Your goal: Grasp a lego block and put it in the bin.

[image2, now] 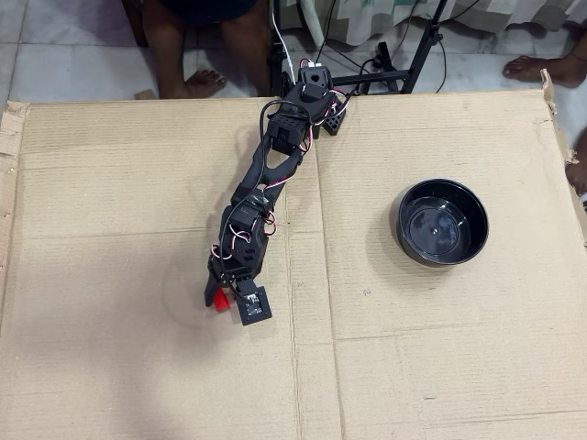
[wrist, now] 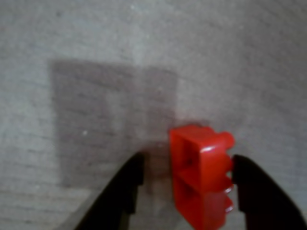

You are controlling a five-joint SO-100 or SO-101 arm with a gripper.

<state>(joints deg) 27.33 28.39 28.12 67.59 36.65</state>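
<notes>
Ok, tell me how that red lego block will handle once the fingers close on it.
The lego block looks like hard, glossy plastic, so it should stay stiff but may slip. It sits off-centre in the gripper, nearer the wrist view's right finger, so it may get nudged sideways first. It is tiny beside the bin, so probably very light.

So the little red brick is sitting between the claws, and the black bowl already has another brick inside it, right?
Not quite: the black bowl is empty, as the overhead view shows. The red brick does sit between the claws of the gripper, seen in the wrist view.
</notes>
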